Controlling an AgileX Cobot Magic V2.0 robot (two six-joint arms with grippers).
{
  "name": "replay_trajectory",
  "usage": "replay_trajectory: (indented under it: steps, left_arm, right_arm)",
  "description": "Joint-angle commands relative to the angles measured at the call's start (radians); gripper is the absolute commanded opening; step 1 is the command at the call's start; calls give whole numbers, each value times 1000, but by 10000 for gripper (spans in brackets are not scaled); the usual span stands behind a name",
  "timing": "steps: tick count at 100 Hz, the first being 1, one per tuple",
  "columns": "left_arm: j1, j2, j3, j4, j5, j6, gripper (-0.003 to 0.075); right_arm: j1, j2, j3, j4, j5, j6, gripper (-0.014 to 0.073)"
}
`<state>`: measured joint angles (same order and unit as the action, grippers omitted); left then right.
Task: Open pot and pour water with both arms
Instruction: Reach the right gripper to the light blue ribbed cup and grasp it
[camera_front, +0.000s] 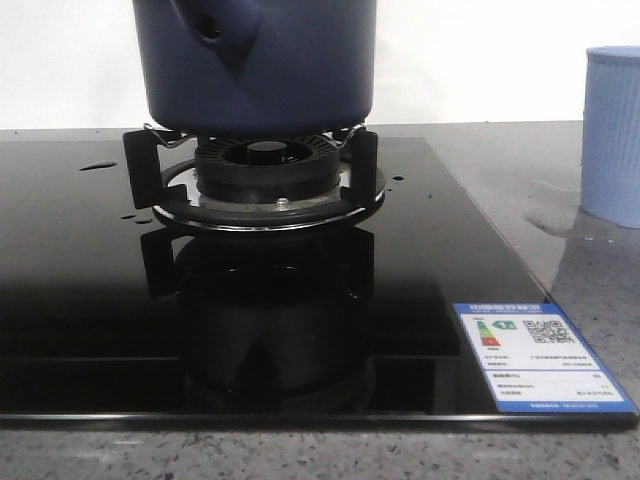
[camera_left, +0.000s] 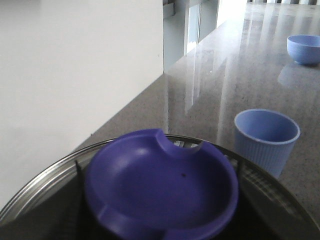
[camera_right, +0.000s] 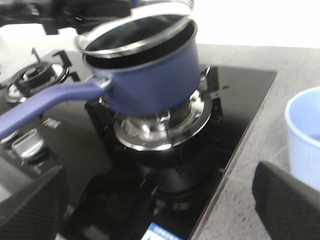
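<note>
Dark navy enamel marks the pot (camera_front: 255, 65), which is seen on the burner stand (camera_front: 265, 185) of the black glass hob (camera_front: 90, 300), sitting slightly tilted in the right wrist view, its long handle (camera_right: 45, 102) reaching back toward that camera. A glass lid (camera_right: 137, 27) with a metal rim lies askew over the mouth, so the pot is judged only partly opened. The right gripper (camera_right: 160, 200) is spread wide, its dark pads at either edge of the view, holding nothing; the handle lies ahead of it and to one side. The left gripper's fingers are closed around the purple knob (camera_left: 160, 187) on the lid, directly below its camera, which suggests a placing for lifting. A light blue ribbed cup (camera_front: 612, 135) is set beside the hob, beyond the right gripper, presumably to receive the pour. Droplets of water (camera_front: 98, 166) are scattered on the glass.
</note>
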<state>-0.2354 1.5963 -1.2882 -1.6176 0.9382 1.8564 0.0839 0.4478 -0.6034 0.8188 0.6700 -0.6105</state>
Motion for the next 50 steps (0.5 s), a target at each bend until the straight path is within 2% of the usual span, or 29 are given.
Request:
replay_trajectory:
  steps: [1, 10, 30, 50]
  left_arm:
    - [18, -101, -46, -105, 45, -17, 303]
    - [47, -142, -46, -88, 40, -81, 303]
    - [112, -243, -46, -5, 42, -218, 306]
    - [128, -332, -46, 25, 38, -241, 306]
  right_arm:
    - [-5, 17, -33, 25, -113, -13, 656]
    - [-5, 17, -33, -27, -214, -13, 656]
    - [-5, 23, -26, -299, -438, -13, 656]
    - [-5, 23, 95, -316, -608, -13, 656]
